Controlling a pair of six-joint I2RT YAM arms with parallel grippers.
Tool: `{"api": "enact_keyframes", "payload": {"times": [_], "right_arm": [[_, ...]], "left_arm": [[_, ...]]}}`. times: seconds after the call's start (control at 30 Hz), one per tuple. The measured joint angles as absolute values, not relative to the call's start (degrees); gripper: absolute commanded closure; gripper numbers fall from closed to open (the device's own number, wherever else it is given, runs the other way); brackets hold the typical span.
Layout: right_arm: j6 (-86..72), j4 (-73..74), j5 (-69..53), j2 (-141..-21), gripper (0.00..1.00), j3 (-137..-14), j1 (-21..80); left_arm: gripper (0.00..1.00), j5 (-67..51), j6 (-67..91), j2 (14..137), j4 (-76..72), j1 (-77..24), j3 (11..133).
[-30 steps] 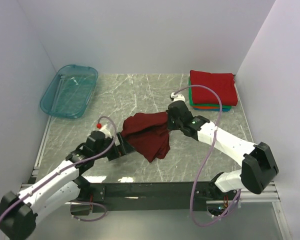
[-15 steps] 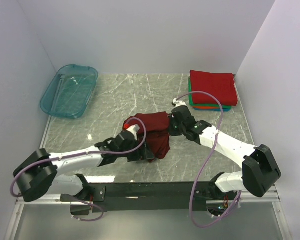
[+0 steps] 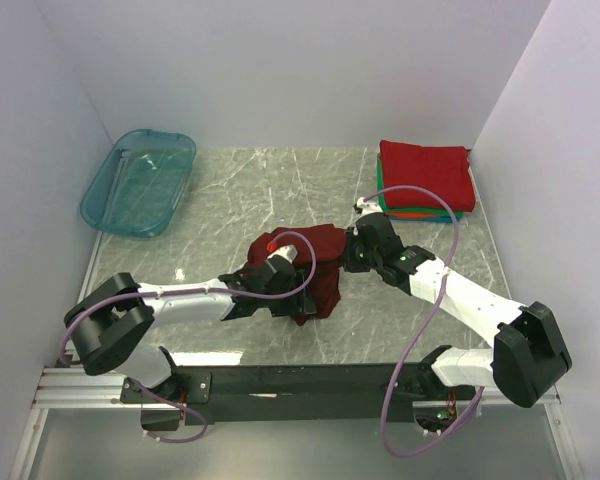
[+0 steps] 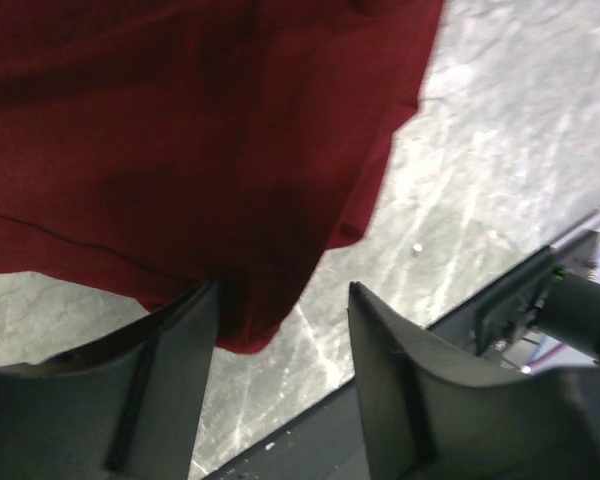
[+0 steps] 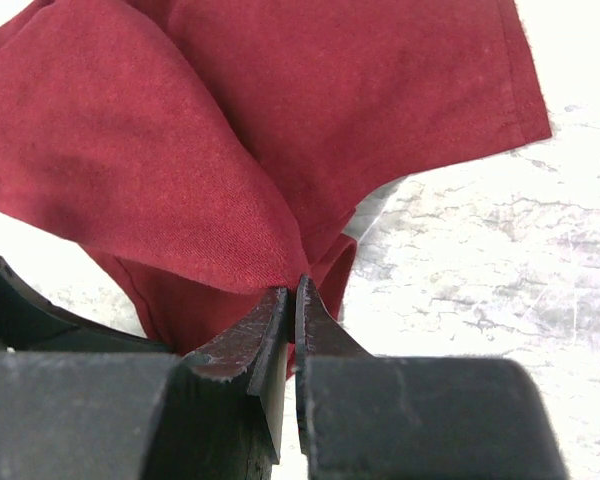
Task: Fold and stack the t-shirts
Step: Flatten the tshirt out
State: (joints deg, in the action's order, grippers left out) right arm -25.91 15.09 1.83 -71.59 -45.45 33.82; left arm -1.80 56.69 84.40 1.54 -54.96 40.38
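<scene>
Most of the job looks done to us. A stack of folded t-shirts (image 3: 425, 172) sits at the far right corner of the table (image 3: 230, 195), with a bright red one on top and green, orange and blue edges showing beneath it. What is left, as far as we can see, is the maroon t-shirt (image 3: 315, 262). It is bunched near the middle of the table, well apart from the stack, neither flat nor folded.

The right fingers (image 5: 291, 292) are pinched tight on a gather of the maroon cloth, which fans up and away from them in the right wrist view. The left fingers (image 4: 280, 300) stand apart at a middling width. A hanging lobe of the shirt's hem lies between them, against one finger, and we see no pinch there yet. From above, the left arm reaches in low from the near left, its tip tucked at the near edge of the shirt.

We judge the step in hand to be getting a second hold, so that the shirt can be spread out. After that we have all the folding of this shirt to do, and then its carry to the top of the stack. We make out no other loose shirt in view, so we reckon this one is the last.
</scene>
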Motion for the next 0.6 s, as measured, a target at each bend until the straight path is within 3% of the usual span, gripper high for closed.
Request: {"api": "enact_keyframes", "payload": {"times": [0.13,0.17,0.23,0.27,0.33,0.6], "right_arm": [[-25.93,14.68,1.41,-71.22,0.98,-44.51,33.08],[-25.93,14.68,1.34,-71.16,0.98,-44.42,32.93],[-25.93,14.52,1.02,-71.09,0.97,-44.42,32.71],[-25.93,14.52,0.97,-71.07,0.98,-44.42,32.58],[-25.93,14.46,0.8,-71.05,0.98,-44.38,32.4],[-25.96,14.17,0.58,-70.87,0.98,-43.77,32.18]], "left_arm": [[0.58,-1.67,56.77,86.35,2.92,-55.11,40.86],[0.7,-1.63,56.77,86.5,3.33,-55.13,40.91],[0.81,-1.56,56.82,86.52,4.32,-55.18,41.12],[0.81,-1.48,56.73,86.52,4.62,-55.22,41.28],[0.97,-1.19,56.73,86.52,5.34,-55.22,41.74],[1.0,3.2,57.71,84.75,8.01,-55.33,42.04]]}}
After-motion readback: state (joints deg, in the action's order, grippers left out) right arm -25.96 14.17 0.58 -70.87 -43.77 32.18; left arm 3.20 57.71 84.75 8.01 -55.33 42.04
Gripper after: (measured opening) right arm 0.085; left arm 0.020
